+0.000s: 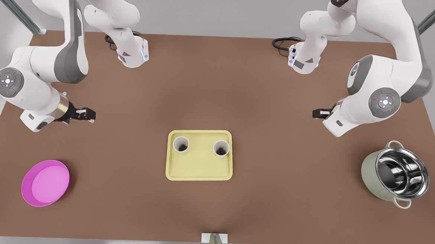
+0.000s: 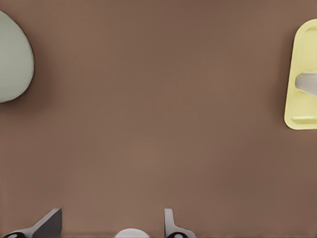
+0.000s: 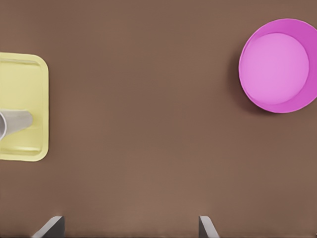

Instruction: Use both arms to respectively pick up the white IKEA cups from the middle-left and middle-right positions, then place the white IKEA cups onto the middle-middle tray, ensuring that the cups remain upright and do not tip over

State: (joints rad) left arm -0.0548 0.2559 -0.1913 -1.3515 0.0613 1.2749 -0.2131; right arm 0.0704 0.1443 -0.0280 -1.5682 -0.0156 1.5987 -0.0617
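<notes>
Already both white IKEA cups stand on the tray [image 1: 199, 173], one [image 1: 181, 144] toward the front view's left and the other [image 1: 221, 148] toward its right. They sit side by side in the tray's far half, upright, mouths up and apart from each other. Neither leans or touches the rim, as far as the front view shows. In the left wrist view one cup [image 2: 308, 82] shows on the tray's edge [image 2: 302, 119]. In the right wrist view the other cup [image 3: 15, 121] shows on the tray [image 3: 29, 74].

The placing step looks done, so this reads as the close of the task. Any next move need only take the arms clear without sweeping back across the tray.

The left hand [image 1: 320, 113] hangs at the front view's right, well away from the tray. Its fingers are spread with nothing between them in the left wrist view [image 2: 113, 213]. The right hand [image 1: 85, 114] is at the front view's left, also well away. It is likewise released and grasping nothing [image 3: 131, 220].

The brown table [image 1: 219, 81] is plain and matte. A pale green pot [image 1: 374, 175] with a steel lining sits near the left arm, and a magenta bowl [image 1: 45, 183] near the right arm. Behind the table is a bare grey wall with slanted metal struts at the corners.
</notes>
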